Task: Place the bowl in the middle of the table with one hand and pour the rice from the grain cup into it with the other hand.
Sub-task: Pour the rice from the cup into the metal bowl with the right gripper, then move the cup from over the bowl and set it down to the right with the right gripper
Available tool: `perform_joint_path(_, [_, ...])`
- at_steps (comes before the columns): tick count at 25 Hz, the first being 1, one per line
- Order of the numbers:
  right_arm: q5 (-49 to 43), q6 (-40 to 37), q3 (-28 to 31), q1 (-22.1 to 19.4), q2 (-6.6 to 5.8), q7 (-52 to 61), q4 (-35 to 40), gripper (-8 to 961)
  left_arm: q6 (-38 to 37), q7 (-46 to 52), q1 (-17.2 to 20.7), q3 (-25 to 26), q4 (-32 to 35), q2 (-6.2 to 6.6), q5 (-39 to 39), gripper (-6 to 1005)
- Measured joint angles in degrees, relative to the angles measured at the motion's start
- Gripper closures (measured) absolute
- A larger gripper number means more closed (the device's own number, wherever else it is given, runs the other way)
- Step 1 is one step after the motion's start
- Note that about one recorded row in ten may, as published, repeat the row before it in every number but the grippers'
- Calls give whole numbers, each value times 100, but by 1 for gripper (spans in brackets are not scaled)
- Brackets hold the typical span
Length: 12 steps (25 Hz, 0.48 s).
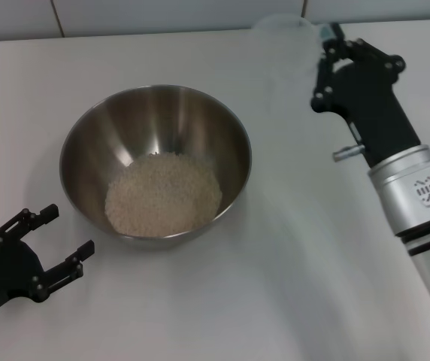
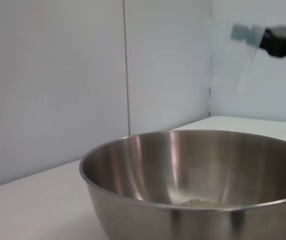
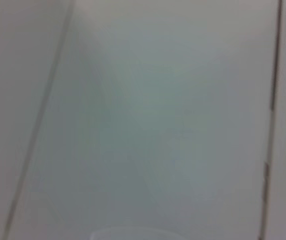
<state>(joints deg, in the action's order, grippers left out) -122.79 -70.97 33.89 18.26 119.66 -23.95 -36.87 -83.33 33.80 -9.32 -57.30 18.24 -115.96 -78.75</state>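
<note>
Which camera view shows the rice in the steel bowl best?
The head view: it looks down into the large round stainless-steel bowl, showing the whole heap of off-white rice. The left wrist view shows only a sliver above the rim. The right wrist view shows none.

Soft even light, glare inside the bowl (image 1: 155, 162), right wrist view blurred.

Beyond the work surface we see only a pale wall (image 1: 162, 15) running along the far edge at twelve o'clock. A thin dark vertical seam (image 2: 126, 65) divides its panels, and another seam (image 1: 59, 18) shows toward eleven o'clock.
</note>
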Motion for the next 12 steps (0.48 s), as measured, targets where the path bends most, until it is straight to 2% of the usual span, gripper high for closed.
perform_joint_path(6, [278,282,-125,298,24,1025,1028,941,-3,1,0,0,8,-19,0,204])
perform_joint_path(12, [253,810,-146,435,23,1243,1296,941,0,2,-8,-9,4,-23,0,204])
